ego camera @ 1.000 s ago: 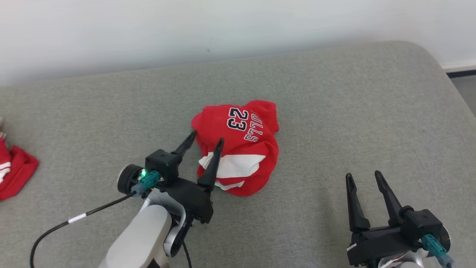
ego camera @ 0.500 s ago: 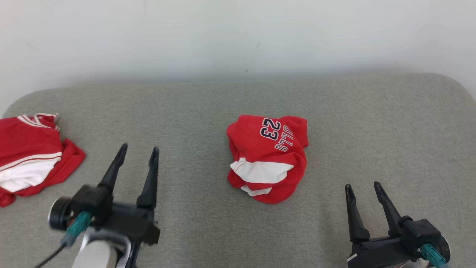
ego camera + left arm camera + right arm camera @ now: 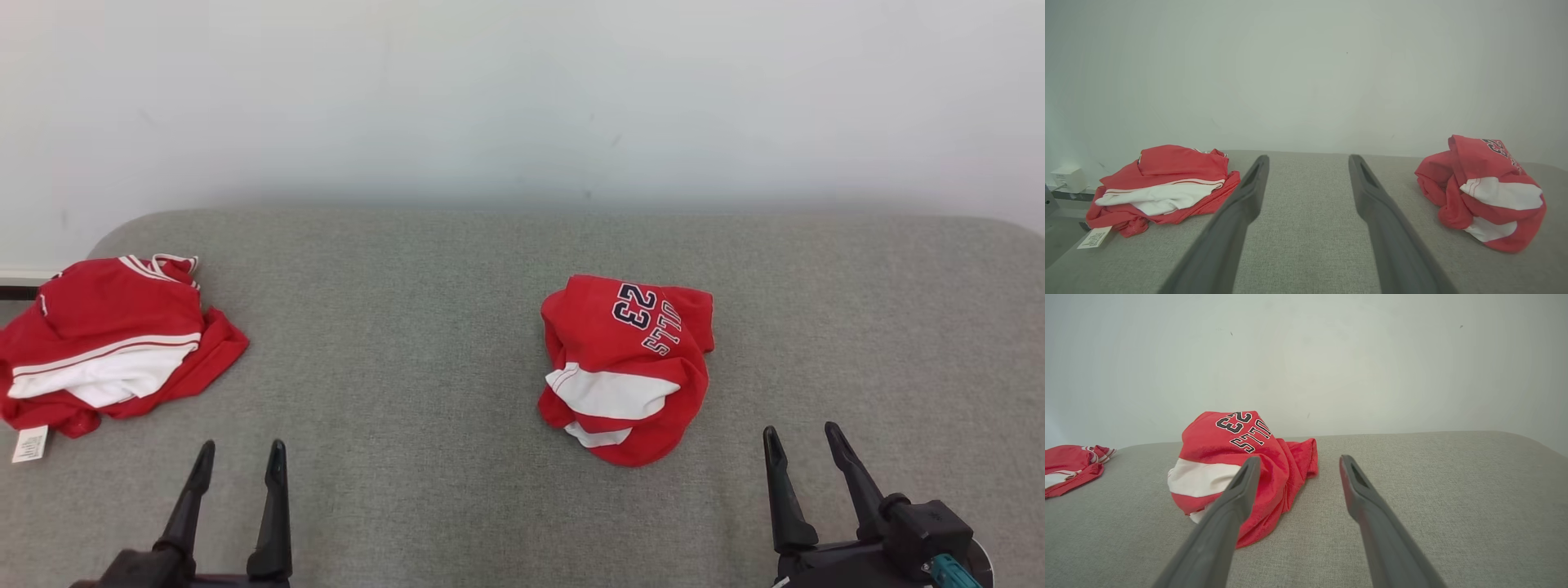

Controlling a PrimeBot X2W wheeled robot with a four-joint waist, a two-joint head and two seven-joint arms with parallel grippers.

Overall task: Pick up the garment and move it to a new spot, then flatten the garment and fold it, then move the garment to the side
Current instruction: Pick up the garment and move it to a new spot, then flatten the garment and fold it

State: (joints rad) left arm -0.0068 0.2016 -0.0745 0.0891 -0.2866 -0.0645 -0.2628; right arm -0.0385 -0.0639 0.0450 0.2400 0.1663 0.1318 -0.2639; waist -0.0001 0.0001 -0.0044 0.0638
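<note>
A crumpled red number-23 jersey [image 3: 627,367] lies on the grey bench [image 3: 408,327]. The left end effector [image 3: 242,447] and right end effector [image 3: 800,429] hover released, empty.

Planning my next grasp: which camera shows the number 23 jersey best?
Head view: the whole jersey, unblocked, from above. In the right wrist view a finger covers part; the left wrist view shows it side-on, number partly hidden.

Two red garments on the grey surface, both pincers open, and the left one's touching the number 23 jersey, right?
Not touching: the head view shows the left pincer open over bare grey surface, well apart from the number 23 jersey. The rest stands: two red garments, the second garment at far left, right pincer open too.
</note>
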